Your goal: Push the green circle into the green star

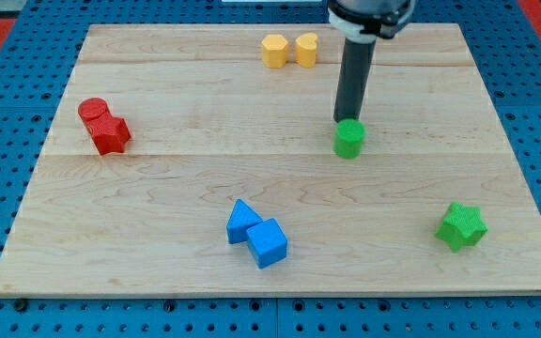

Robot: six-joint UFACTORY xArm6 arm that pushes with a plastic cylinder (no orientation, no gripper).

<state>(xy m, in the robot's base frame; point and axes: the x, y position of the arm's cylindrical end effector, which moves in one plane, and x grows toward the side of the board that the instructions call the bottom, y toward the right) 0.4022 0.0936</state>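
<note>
Tip (347, 120) just above green circle (348, 139) in view, touching its top edge. Circle mid-worktop (158, 188), right of centre. Green star (461, 226) well apart, toward view's bottom right. No hand fitted, only a rod. Push heading likely down-right.

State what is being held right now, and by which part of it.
Nothing is held: I have no gripper, only a rod. My tip sits at the top edge of the green circle; the green star lies apart, toward the view's bottom right.

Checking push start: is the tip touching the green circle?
Cannot tell. In the camera view my tip ends right at the top edge of the green circle; neither contact nor gap shows plainly.
</note>
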